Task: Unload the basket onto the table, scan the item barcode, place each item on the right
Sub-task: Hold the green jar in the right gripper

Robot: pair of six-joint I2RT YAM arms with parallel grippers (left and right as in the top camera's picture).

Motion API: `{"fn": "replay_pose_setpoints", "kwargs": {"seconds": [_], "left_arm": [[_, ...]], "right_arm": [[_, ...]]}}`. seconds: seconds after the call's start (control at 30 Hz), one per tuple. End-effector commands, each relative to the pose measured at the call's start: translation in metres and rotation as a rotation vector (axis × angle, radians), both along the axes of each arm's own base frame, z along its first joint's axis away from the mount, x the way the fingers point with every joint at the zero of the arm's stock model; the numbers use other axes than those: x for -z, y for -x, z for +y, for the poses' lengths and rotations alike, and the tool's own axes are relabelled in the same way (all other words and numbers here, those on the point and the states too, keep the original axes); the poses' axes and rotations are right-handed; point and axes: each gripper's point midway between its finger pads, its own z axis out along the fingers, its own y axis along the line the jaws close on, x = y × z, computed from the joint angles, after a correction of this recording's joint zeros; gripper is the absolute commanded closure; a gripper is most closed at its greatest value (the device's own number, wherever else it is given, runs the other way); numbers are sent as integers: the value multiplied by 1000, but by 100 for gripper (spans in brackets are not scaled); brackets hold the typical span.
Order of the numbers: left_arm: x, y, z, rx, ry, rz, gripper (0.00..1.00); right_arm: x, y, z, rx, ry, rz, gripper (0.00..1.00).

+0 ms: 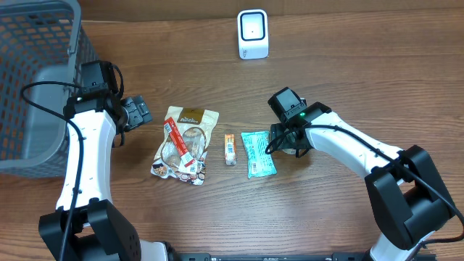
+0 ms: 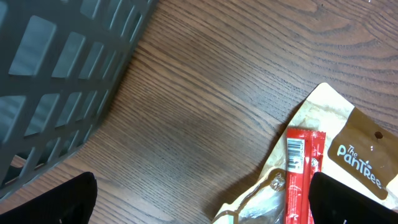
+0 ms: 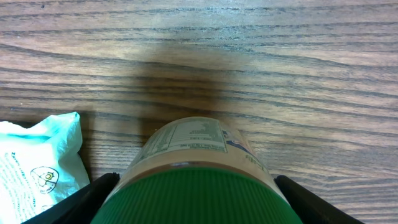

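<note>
The right gripper (image 3: 196, 202) is open around the jar (image 3: 194, 138), its fingers (image 3: 93, 202) on opposite sides of the green lid (image 3: 196, 186). The wrist view is showing the lid nearest the camera and the label pointing away. Whether the jar is resting on the table (image 1: 348, 72) or hanging clear of it I cannot tell. Seen from overhead, the jar is well to the right of the bag (image 1: 197, 138), almost wholly hidden under the gripper. The bag is lying flat near the middle of the table, with a red stick (image 1: 176, 139) lying across its left half. An orange bar (image 1: 230, 149) is lying just right of the bag, apart from it. A teal packet (image 1: 258, 154) is lying further right of the bag, past the bar, between the bag and the jar. The scanner (image 1: 252, 34) is standing well beyond the bag, toward the far edge and a little to the right. The left gripper (image 1: 139, 113) is hovering just left of the bag's far corner, jaws standing wide apart and holding nothing. The basket (image 1: 29, 43) is sitting well left of the bag.
</note>
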Motion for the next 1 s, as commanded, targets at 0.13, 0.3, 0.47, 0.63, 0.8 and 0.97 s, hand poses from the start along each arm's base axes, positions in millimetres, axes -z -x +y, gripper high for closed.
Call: {"fn": "replay_pose_setpoints", "kwargs": {"seconds": [0.13, 0.3, 0.47, 0.63, 0.8, 0.97], "left_arm": [[-5, 0, 2, 8, -18, -6, 0], [-5, 0, 2, 8, -18, -6, 0], [-5, 0, 2, 8, -18, -6, 0], [-5, 0, 2, 8, -18, -6, 0], [-5, 0, 2, 8, -18, -6, 0], [-5, 0, 2, 8, -18, -6, 0]], "right_arm": [[2, -1, -5, 8, 16, -6, 20], [2, -1, -5, 8, 16, -6, 20], [2, -1, -5, 8, 18, -4, 20], [2, 0, -5, 16, 16, -2, 19], [2, 0, -6, 15, 18, -1, 11], [0, 4, -8, 16, 31, 20, 10]]}}
